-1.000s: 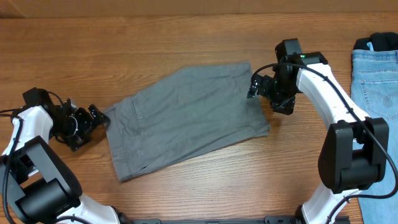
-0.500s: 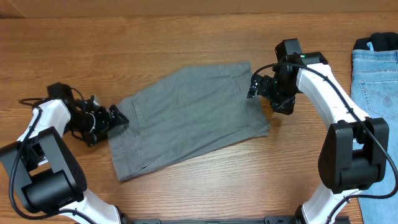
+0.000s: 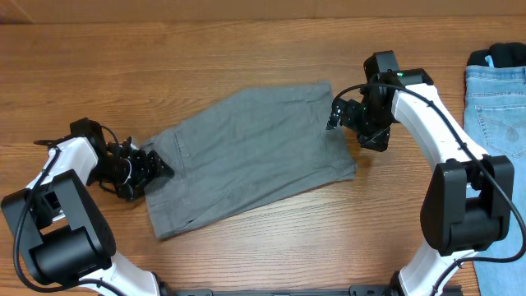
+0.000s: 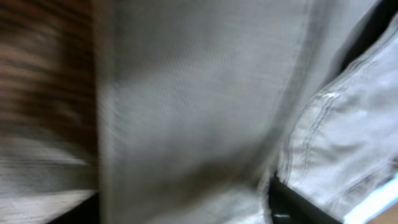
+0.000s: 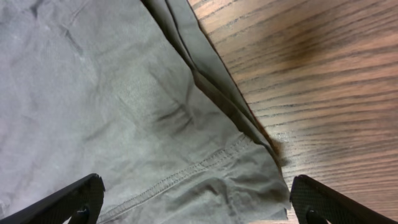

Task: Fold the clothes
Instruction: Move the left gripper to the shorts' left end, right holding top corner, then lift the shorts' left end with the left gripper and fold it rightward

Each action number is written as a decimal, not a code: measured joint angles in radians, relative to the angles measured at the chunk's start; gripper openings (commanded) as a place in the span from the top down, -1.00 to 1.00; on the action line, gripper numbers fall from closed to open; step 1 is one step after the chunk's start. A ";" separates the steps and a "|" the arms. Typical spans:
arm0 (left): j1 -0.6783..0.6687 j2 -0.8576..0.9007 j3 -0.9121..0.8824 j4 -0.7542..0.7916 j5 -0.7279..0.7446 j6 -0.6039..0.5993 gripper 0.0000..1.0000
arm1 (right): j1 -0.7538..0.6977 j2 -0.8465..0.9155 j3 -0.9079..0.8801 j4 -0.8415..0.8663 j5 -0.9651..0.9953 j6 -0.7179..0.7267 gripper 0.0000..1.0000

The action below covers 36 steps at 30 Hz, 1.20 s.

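Note:
The grey shorts (image 3: 246, 156) lie flat and slanted across the middle of the table. My left gripper (image 3: 160, 167) is at their left edge. The left wrist view is blurred and filled with grey fabric (image 4: 199, 93) and a stitched seam. Its dark fingertips (image 4: 298, 205) stand apart on either side of the cloth, so my left gripper (image 4: 180, 208) is open. My right gripper (image 3: 335, 115) is open over the shorts' right edge. In the right wrist view my right gripper (image 5: 196, 199) straddles a hemmed corner of the shorts (image 5: 124, 106). The light blue jeans (image 3: 497, 107) lie at the far right.
Bare wooden tabletop (image 3: 246, 49) surrounds the shorts. A dark item (image 3: 503, 54) sits at the top of the jeans, near the right edge of the overhead view.
My left arm has moved right, from beside the shorts onto their left edge, and its jaws have narrowed somewhat. The right arm and the shorts have not moved.

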State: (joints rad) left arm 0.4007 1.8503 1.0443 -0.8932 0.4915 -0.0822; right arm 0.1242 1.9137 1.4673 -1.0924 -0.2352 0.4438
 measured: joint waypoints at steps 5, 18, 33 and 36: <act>0.000 0.005 -0.021 0.061 -0.018 -0.012 0.92 | 0.000 0.000 0.001 -0.002 0.000 0.000 -1.00; 0.035 0.034 0.165 -0.103 -0.240 -0.105 0.92 | 0.000 0.000 0.001 -0.011 0.000 0.000 -1.00; -0.002 0.049 0.881 -0.555 -0.496 -0.178 0.92 | 0.000 0.000 0.001 0.053 0.000 0.000 -1.00; -0.090 0.049 0.909 -0.565 -0.500 -0.179 0.92 | 0.000 0.000 0.001 0.060 0.000 0.000 -1.00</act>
State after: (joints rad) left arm 0.3111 1.8992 1.9530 -1.4582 -0.0090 -0.2611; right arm 0.1242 1.9137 1.4681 -1.0328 -0.2352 0.4435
